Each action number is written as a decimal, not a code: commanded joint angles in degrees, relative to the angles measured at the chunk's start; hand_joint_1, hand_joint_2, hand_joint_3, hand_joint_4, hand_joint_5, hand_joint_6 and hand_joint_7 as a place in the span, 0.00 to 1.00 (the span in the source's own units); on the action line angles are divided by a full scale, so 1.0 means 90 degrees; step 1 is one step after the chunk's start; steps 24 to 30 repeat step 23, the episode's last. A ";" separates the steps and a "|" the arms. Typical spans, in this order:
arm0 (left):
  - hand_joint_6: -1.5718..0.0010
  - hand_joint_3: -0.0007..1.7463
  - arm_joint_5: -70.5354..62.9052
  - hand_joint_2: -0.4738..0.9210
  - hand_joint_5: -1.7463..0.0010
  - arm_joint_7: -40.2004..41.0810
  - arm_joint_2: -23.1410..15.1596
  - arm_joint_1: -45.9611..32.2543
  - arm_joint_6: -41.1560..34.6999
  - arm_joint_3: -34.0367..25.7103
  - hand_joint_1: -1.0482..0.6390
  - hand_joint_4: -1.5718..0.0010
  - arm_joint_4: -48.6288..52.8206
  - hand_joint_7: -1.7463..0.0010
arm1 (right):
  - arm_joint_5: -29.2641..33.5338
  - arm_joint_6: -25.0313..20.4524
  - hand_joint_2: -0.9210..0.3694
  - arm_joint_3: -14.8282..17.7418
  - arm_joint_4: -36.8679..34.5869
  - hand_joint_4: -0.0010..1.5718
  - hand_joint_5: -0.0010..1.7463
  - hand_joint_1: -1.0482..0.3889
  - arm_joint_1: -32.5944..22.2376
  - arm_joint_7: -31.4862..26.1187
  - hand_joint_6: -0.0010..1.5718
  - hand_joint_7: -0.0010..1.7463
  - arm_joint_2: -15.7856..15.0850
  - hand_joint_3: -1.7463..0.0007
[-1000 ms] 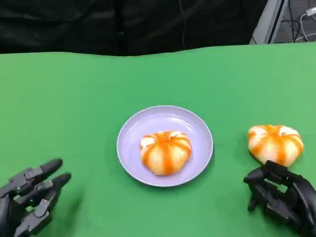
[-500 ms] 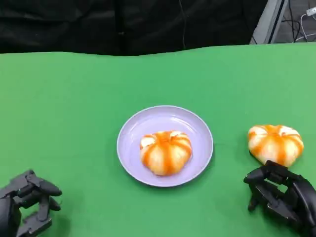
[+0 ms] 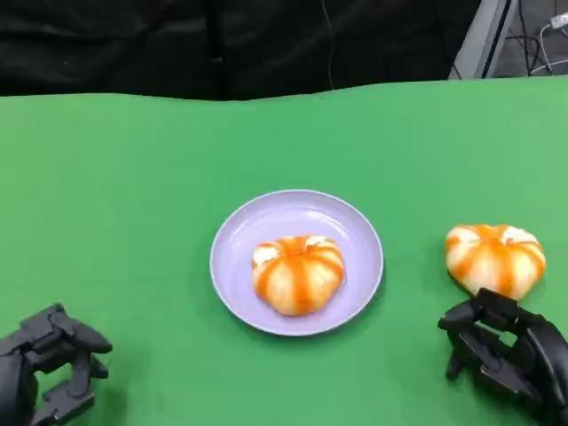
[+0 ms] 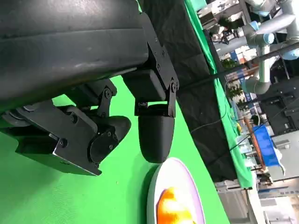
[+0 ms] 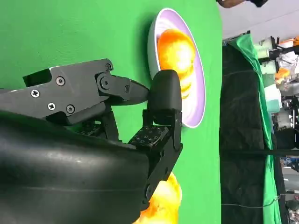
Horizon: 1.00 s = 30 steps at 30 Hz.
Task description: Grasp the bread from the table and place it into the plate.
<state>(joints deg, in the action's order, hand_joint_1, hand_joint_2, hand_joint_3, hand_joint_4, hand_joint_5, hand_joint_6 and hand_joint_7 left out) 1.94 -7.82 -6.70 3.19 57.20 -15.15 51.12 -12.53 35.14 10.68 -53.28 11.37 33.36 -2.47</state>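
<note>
**One bun plated, the second one could easily get shoved instead of grabbed**

So here's where things sit. In the head view there's a round lavender plastic plate [image 3: 295, 262] in the middle of the frame on the green cloth-covered table [image 3: 133, 177], and one glossy orange-and-white striped bread bun [image 3: 298, 272] is sitting inside it, a bit toward the lower half. A second, matching striped bun [image 3: 494, 258] is on the table at the right side of the frame, well apart from the plate.

The black right hand [image 3: 501, 355] is at the lower right, just below that loose bun, fingers curled in with nothing in them. I can't tell if the knuckles actually touch the bun or just sit beside it. The black left hand [image 3: 49, 364] is at the lower left, also curled in on nothing, far from everything.

What worries me:

- The right hand is balled up right next to the bun. If it moves forward without spreading its fingers first, I'd guess it just pushes the bun toward the upper right instead of getting around it.
- The bun looks round and shiny, so a shallow pinch could slip off.
- The plate already has a bun in it, fairly central. Dropping the second one on top could make it roll off the rim, or knock the first one out. Aiming for the bare part of the plate near the top of the frame looks safer.
- A low carry might catch the plate rim and slide the whole plate.
</note>
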 commanded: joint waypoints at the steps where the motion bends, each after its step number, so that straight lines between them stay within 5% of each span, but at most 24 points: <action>1: 0.42 0.61 0.0034 0.75 0.17 0.0096 -0.0165 0.0013 0.0088 0.0013 0.64 0.43 0.0035 0.27 | -0.0039 0.0038 0.00 0.0049 -0.0041 0.39 1.00 0.56 0.0008 -0.0021 0.47 0.62 -0.0110 0.72; 30: 0.42 0.61 0.0098 0.74 0.15 0.0177 -0.0054 -0.0014 0.0055 0.0090 0.64 0.43 -0.0050 0.27 | -0.0176 -0.0118 0.00 0.0145 -0.0006 0.38 1.00 0.57 -0.0001 0.0132 0.46 0.62 -0.0234 0.73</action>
